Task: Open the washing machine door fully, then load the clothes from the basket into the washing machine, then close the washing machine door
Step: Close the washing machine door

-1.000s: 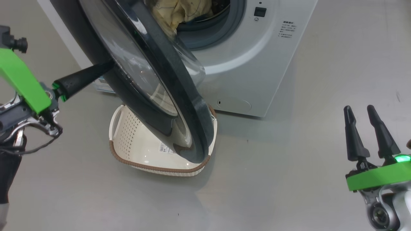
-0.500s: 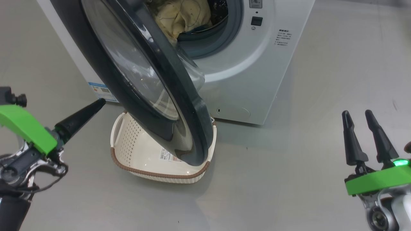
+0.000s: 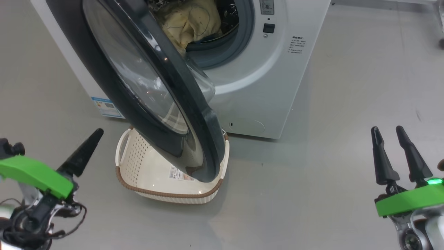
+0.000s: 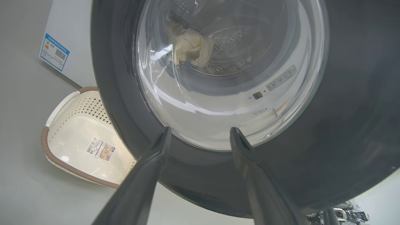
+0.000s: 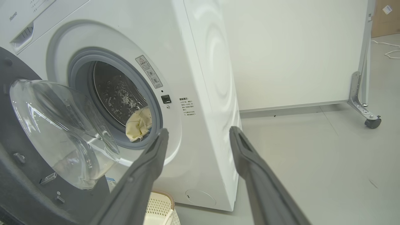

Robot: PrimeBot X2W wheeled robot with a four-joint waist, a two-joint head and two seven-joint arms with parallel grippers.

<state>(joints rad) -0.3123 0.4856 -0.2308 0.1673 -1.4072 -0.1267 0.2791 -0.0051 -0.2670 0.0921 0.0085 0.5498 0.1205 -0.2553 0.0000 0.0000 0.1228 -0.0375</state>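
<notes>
The left gripper (image 4: 200, 132) is gaping empty before the half-open door (image 3: 145, 83), whose bowl is bulging away from it.

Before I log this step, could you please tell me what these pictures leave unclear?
- Head view: the washing machine door hides part of the basket.
- Head view: that door covers part of the clothes; count unclear.
- Left wrist view: basket label print too small.

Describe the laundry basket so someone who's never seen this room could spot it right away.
Find the big white washing machine with its round black-rimmed door ajar. On the floor below that door sits the basket: cream perforated plastic, brown woven-look rim, a label on its bare bottom.
</notes>
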